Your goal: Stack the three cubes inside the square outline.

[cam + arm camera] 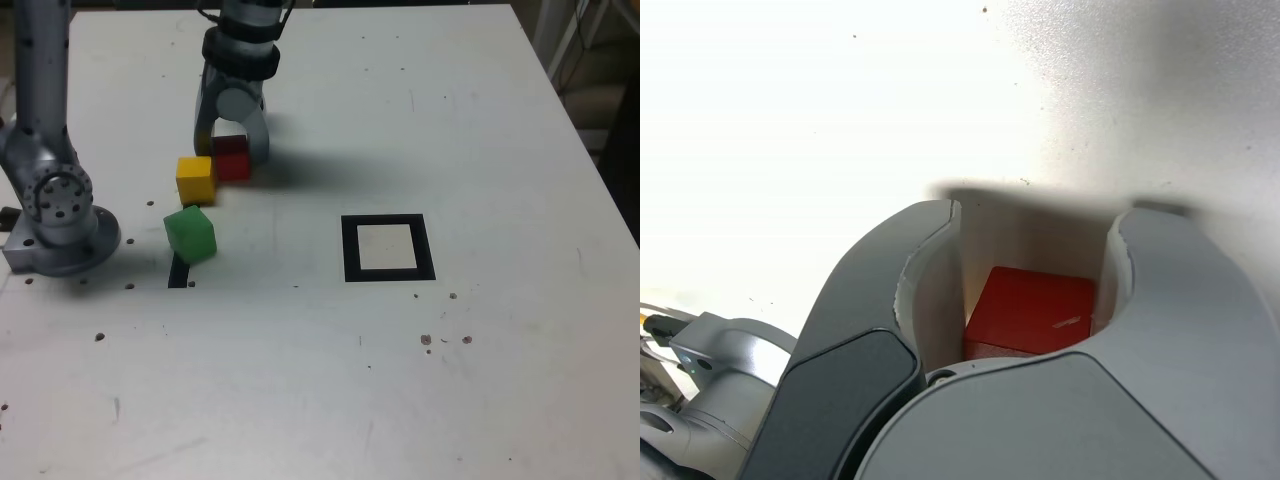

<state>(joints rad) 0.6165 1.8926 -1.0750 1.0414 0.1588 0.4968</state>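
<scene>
Red cube (1032, 310) sits between the two fingers (1035, 290), low on the counter (480, 120). In the wrist view one pad looks to be against one side of it, while a thin gap seems to remain on the other, so the fingers are closing around it and I cannot tell whether the grip is firm yet. It is a small solid block with crisp edges and a faint pale mark on its upper face.

Step in hand, as I judge it: picking up the first cube. The next move calls for a secure pinch, a straight lift clear of its neighbour, then a carry across to the outline.

Just beside the fingers, on the exterior view's left, stands the yellow cube (195, 179), very close to the red one, so a crooked lift could nudge it. Nearer the camera from there, the green cube (190, 233) rests turned at an angle, partly over a thin black strip (179, 273).

Well apart from the fingers, towards the exterior view's right, lies the square outline (388, 248), black-bordered with a pale centre and nothing on it.
</scene>
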